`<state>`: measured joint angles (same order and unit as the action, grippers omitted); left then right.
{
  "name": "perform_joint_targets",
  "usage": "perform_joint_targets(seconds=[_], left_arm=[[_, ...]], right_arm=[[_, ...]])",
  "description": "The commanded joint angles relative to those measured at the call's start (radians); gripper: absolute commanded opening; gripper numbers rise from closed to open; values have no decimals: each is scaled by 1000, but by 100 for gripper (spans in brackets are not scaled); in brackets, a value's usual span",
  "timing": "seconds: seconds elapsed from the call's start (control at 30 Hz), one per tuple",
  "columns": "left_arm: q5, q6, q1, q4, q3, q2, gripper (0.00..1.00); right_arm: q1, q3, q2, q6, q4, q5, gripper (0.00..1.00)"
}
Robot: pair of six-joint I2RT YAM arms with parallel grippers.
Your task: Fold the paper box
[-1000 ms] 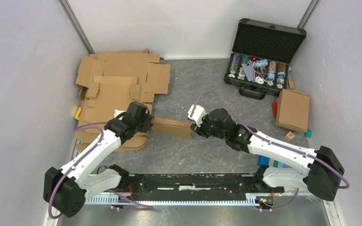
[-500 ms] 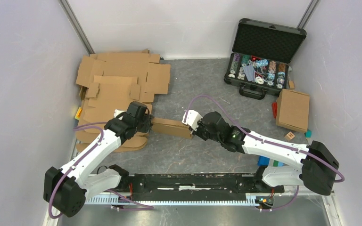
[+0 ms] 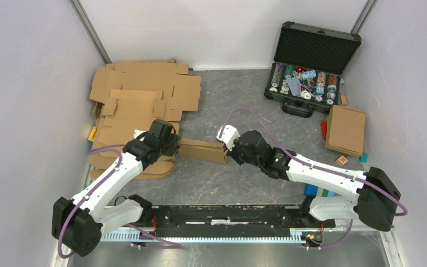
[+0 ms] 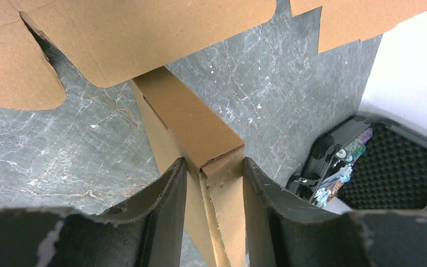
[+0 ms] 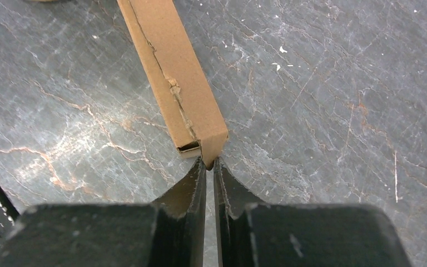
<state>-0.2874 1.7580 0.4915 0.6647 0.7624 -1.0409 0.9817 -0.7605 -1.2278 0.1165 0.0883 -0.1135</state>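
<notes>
The paper box [image 3: 203,150] is a long, narrow brown carton held up above the grey table between my two arms. My left gripper [image 3: 173,146] is shut on its left end. In the left wrist view that end of the box [image 4: 189,119] sits between the fingers, and the left gripper [image 4: 214,164] touches both of its sides. My right gripper [image 3: 228,151] is at the box's right end. In the right wrist view the box [image 5: 172,72] runs away from the right gripper [image 5: 210,162], whose fingertips pinch the edge of the end flap, almost together.
A stack of flat cardboard blanks [image 3: 139,100] lies at the back left, partly under my left arm. An open black case of poker chips [image 3: 306,78] stands at the back right. A finished carton [image 3: 346,129] and small coloured blocks [image 3: 363,158] lie by the right wall.
My right gripper has moved a little left to the box's right end and closed from open onto the end flap. The left gripper and the box have kept their places.
</notes>
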Motion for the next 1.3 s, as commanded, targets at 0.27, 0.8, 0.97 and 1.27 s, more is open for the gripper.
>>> perform_joint_targets(seconds=[0.27, 0.8, 0.97, 1.27], left_arm=[[14, 39, 2, 53, 3, -14, 24], [11, 64, 2, 46, -14, -11, 22], [11, 45, 2, 21, -10, -4, 58], [-20, 0, 1, 45, 5, 54, 82]], right_arm=[[6, -98, -24, -194, -51, 9, 13], [6, -97, -24, -264, -41, -68, 34], [5, -91, -25, -212, -33, -67, 38], [3, -73, -12, -141, -13, -101, 37]])
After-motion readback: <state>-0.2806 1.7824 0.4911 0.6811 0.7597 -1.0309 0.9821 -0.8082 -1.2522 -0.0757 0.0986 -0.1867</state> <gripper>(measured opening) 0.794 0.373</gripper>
